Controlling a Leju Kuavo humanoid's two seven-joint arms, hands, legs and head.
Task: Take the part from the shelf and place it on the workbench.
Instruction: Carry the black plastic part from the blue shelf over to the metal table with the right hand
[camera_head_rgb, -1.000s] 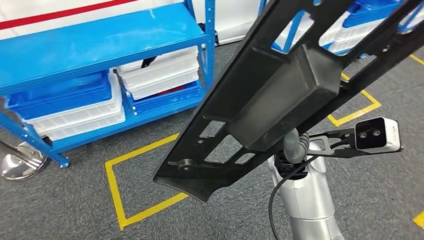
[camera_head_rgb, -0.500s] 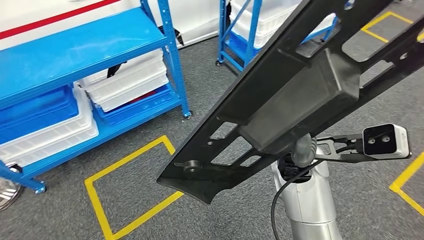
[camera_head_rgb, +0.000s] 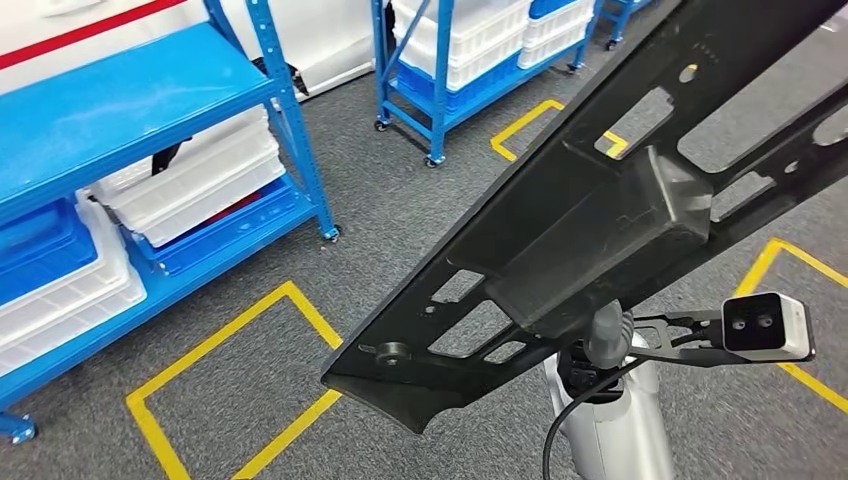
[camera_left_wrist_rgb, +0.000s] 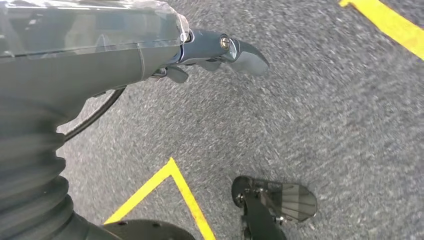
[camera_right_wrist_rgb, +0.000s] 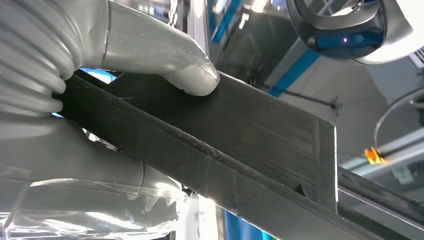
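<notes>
Part carried clear of the shelves, workbench not in sight.

The long black part (camera_head_rgb: 590, 230) is clamped in the right hand (camera_right_wrist_rgb: 125, 75), thumb pressed on its upper face and fingers closed beneath; its long axis is slanted, one end low near the robot and the other raised away to the right. The left hand (camera_left_wrist_rgb: 220, 50) is hung over the grey carpet (camera_head_rgb: 400, 210), nothing held, fingers seemingly loosely apart. Blue shelves (camera_head_rgb: 130, 110) with white bins (camera_head_rgb: 190, 185) are stood well apart to the left, and yellow floor markings (camera_head_rgb: 230, 340) are laid below. A swing of the raised end toward the racks is judged the chief hazard.
</notes>
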